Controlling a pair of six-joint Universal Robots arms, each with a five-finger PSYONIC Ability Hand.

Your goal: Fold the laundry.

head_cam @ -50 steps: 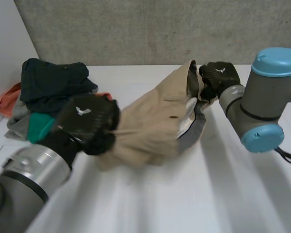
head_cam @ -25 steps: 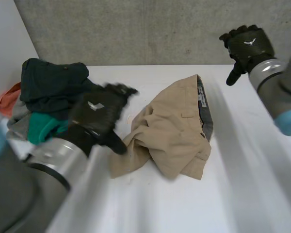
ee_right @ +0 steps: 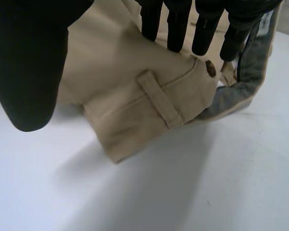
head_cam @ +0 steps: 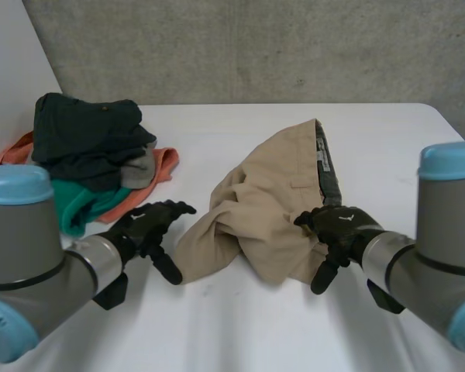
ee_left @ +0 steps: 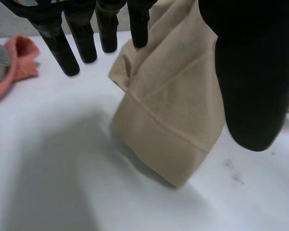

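— Why are both hands low beside the tan trousers, crumpled at the centre of the frame?
— Probably to take hold. The left hand, fingers straight and spread, is at the leg hem. The right hand, equally wide, is at the waistband.
— Is anything in a basket?
— No. The clothes pile lies loose on the table, upper left.

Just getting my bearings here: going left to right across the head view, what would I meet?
pile of clothes → left hand → tan trousers → right hand
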